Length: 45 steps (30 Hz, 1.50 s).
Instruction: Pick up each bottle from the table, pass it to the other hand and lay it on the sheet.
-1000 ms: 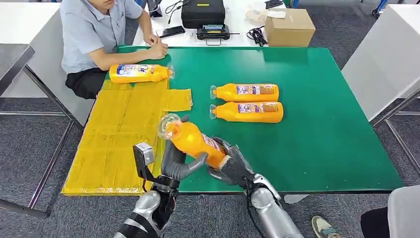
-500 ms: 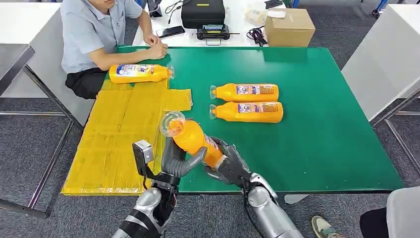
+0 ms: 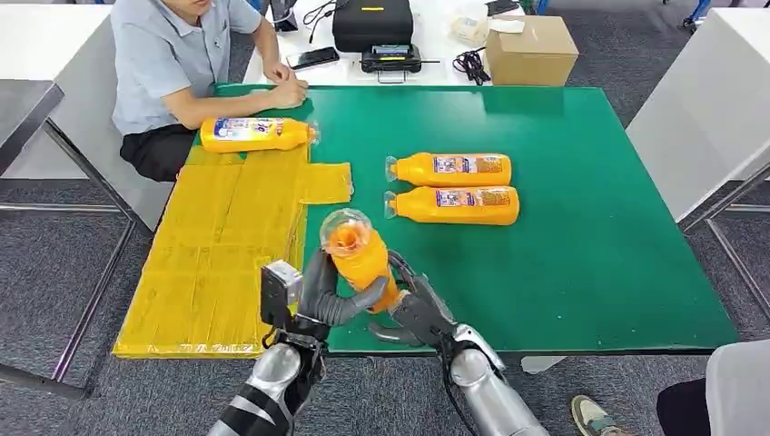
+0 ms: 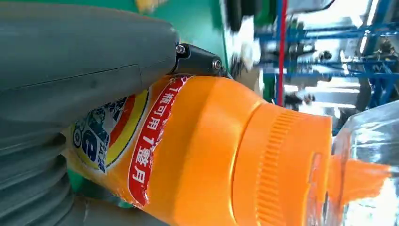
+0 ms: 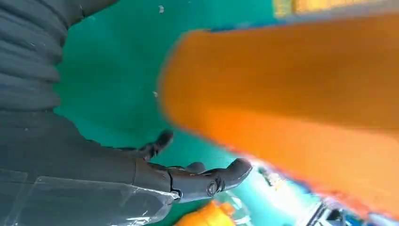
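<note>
My left hand (image 3: 331,295) grips an orange bottle (image 3: 359,254) around its body, above the table's front edge. The clear cap tilts up toward the camera. The left wrist view shows the bottle (image 4: 211,155) close up, with its label under the grey thumb (image 4: 84,61). My right hand (image 3: 413,313) lies just right of the bottle's base. In the right wrist view its fingers (image 5: 207,179) are spread and stand apart from the orange body (image 5: 291,94). Another bottle (image 3: 254,133) lies on the far end of the yellow sheet (image 3: 227,236). Two bottles (image 3: 449,169) (image 3: 454,204) lie side by side on the green table (image 3: 590,227).
A person sits at the table's far left corner, with a hand (image 3: 289,91) resting on the green top near the sheet. A cardboard box (image 3: 529,50), a black case (image 3: 372,23) and cables stand on the white table behind.
The bottle has swung from a leftward lean to nearly upright and shifted right. My right hand's fingers have come off its base. My left hand now holds it.
</note>
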Available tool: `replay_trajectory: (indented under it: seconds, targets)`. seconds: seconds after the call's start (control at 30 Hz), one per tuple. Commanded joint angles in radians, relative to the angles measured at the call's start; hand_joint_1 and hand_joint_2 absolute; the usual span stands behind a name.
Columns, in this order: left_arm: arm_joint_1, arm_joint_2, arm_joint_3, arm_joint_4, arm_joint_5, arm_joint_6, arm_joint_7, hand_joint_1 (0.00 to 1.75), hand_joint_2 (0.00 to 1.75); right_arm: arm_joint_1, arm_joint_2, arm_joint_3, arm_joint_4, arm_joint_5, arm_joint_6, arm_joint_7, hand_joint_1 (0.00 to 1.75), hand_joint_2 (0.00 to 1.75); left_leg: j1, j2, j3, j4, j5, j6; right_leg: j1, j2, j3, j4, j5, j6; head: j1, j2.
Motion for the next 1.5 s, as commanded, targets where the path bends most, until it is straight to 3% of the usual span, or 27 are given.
replay_trajectory:
  seconds: [0.03,0.2,0.27,0.3,0.37,0.53,0.63,0.87,1.0,1.23,1.27,1.33,1.37,1.4,1.5]
  targets:
    - [0.069,0.056,0.067,-0.217,-0.452,0.153,0.098,1.75,1.75,0.079,-0.001,-0.083,-0.083,0.110,-0.080,0.065,0.00,1.75,0.002,0.002,0.005,0.000,-0.003,-0.003,0.002,0.001,0.004,0.000,-0.002,-0.003,0.000,0.000]
    - [0.079,0.059,0.082,-0.253,-0.481,0.143,0.105,1.75,1.75,0.085,-0.002,-0.090,-0.103,0.121,-0.083,0.071,0.00,1.75,0.002,0.004,0.005,0.001,-0.003,-0.003,0.002,0.003,0.004,0.000,-0.002,-0.004,0.000,0.000]
    - [0.076,0.076,0.074,-0.277,-0.718,0.262,0.124,1.75,1.75,0.077,-0.001,-0.089,-0.111,0.173,-0.123,0.075,0.00,1.75,0.002,0.001,0.003,0.000,-0.002,-0.003,0.002,0.001,0.003,0.000,-0.001,-0.003,0.000,0.000]
    - [0.068,0.094,0.099,-0.289,-0.993,0.343,0.229,1.75,1.75,0.066,-0.001,-0.089,-0.118,0.193,-0.131,0.076,0.00,1.75,0.001,0.003,0.002,0.000,-0.002,-0.002,0.001,0.002,0.001,0.000,-0.001,-0.003,0.000,0.000]
    - [0.047,0.115,0.134,-0.272,-1.281,0.318,0.366,1.75,1.75,0.052,-0.004,-0.098,-0.115,0.195,-0.131,0.075,0.00,1.75,0.001,0.004,0.001,0.000,-0.001,-0.002,0.001,0.003,0.000,0.000,0.000,-0.002,0.000,0.000]
    - [-0.054,0.153,0.174,-0.034,-1.434,0.301,0.438,1.75,1.75,0.041,-0.010,-0.121,-0.084,0.173,-0.114,0.048,0.00,1.75,0.001,0.001,0.004,-0.001,0.000,-0.002,0.001,0.001,0.003,-0.001,0.000,-0.002,0.000,0.000]
    - [-0.120,0.162,0.176,0.124,-1.484,0.288,0.477,1.75,1.75,0.021,-0.004,-0.124,-0.043,0.162,-0.104,0.030,0.00,1.75,0.001,0.000,0.006,-0.002,0.000,-0.003,0.002,0.000,0.005,-0.002,0.000,-0.003,0.000,0.000]
    - [-0.128,0.164,0.175,0.142,-1.495,0.283,0.486,1.75,1.75,0.018,-0.004,-0.124,-0.039,0.159,-0.101,0.027,0.00,1.75,0.002,0.000,0.006,-0.002,0.000,-0.003,0.002,0.000,0.006,-0.002,0.000,-0.003,0.000,0.000]
    - [-0.203,0.184,0.181,0.329,-1.505,0.262,0.543,1.75,1.75,-0.002,-0.004,-0.119,0.000,0.148,-0.091,0.013,0.00,1.75,0.002,0.002,0.006,-0.001,0.000,-0.002,0.002,0.001,0.005,-0.001,0.000,-0.003,0.000,0.000]
    - [-0.241,0.188,0.231,0.459,-1.503,0.279,0.541,1.73,1.75,-0.010,-0.004,-0.119,0.022,0.143,-0.090,0.003,0.00,1.75,0.001,0.002,0.003,-0.001,0.000,-0.001,0.001,0.001,0.003,0.000,0.000,-0.002,0.000,0.000]
    - [-0.245,0.185,0.235,0.472,-1.501,0.268,0.541,1.68,1.75,-0.010,-0.004,-0.119,0.023,0.142,-0.090,0.002,0.00,1.75,0.001,0.001,0.002,-0.001,0.001,-0.001,0.001,0.001,0.002,0.000,0.000,-0.002,0.000,0.000]
    - [-0.248,0.180,0.243,0.485,-1.496,0.256,0.539,1.22,1.75,-0.009,-0.004,-0.120,0.024,0.141,-0.090,0.001,0.00,1.75,0.002,0.002,0.003,0.000,0.000,-0.001,0.002,0.001,0.003,-0.001,0.000,-0.002,0.000,0.000]
    - [-0.252,0.178,0.248,0.495,-1.494,0.245,0.541,1.17,1.75,-0.009,-0.003,-0.120,0.025,0.141,-0.090,0.001,0.00,1.75,0.002,0.002,0.004,0.000,-0.001,-0.002,0.002,0.001,0.004,0.000,-0.001,-0.003,0.000,0.000]
    - [-0.258,0.175,0.254,0.512,-1.493,0.224,0.541,0.75,1.75,-0.010,-0.002,-0.120,0.028,0.140,-0.089,-0.001,0.00,1.75,0.001,0.001,0.003,0.000,0.000,-0.001,0.001,0.000,0.003,0.000,0.000,-0.002,0.000,0.000]
    - [-0.266,0.179,0.259,0.535,-1.500,0.206,0.548,0.35,1.75,-0.015,0.001,-0.120,0.035,0.138,-0.088,-0.005,0.00,1.75,0.001,0.001,0.004,-0.001,0.000,-0.001,0.001,0.001,0.004,0.000,0.000,-0.002,0.000,0.000]
